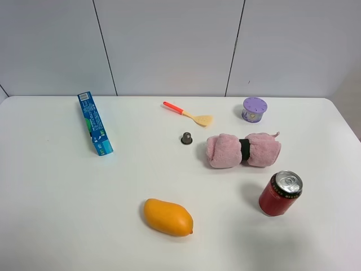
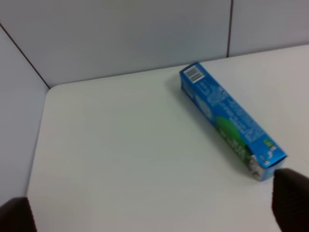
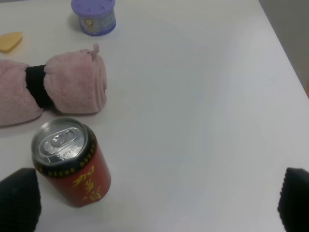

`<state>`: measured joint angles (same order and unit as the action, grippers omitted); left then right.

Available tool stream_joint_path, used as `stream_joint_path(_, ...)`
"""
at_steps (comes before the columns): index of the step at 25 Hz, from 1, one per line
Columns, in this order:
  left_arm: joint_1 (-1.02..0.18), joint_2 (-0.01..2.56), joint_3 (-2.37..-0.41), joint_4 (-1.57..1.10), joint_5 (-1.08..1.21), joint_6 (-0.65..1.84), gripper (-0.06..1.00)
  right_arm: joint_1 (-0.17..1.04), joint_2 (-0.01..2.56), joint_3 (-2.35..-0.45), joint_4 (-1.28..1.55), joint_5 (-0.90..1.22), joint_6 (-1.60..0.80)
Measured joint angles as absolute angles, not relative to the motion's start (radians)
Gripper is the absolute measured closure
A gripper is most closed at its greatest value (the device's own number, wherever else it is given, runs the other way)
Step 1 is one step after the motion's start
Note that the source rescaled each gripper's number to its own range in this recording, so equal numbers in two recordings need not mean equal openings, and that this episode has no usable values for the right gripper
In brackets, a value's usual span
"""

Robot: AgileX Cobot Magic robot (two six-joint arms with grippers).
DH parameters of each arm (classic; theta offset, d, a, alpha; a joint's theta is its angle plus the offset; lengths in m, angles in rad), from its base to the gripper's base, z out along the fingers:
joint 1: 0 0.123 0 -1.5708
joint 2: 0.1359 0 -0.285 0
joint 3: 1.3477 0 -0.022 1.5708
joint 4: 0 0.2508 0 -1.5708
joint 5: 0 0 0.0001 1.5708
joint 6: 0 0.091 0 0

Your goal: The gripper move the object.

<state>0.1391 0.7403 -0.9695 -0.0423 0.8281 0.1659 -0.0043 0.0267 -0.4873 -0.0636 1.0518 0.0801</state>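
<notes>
Towel (image 1: 243,150) lies just behind the can (image 1: 280,193); your wide right pincer (image 3: 154,200) could topple it reaching.

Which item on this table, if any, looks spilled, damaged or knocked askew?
Nothing stands out. The red soda can stands upright and sealed, the pink towel is rolled and held by its black band, and the mango, spoon, blue box and purple container sit apart on the white table, no spill visible.
</notes>
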Motion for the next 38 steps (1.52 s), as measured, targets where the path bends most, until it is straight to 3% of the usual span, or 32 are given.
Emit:
stream_joint_path(17,0.141,0.121,-0.602,-0.065,1.010,0.090,-0.05,-0.004,0.027,-0.487,-0.064,1.052,0.080)
stream_joint_path(38,0.141,-0.005,-0.510,-0.026,1.048,0.028,-0.06,-0.004,0.027,-0.487,-0.064,1.052,0.080)
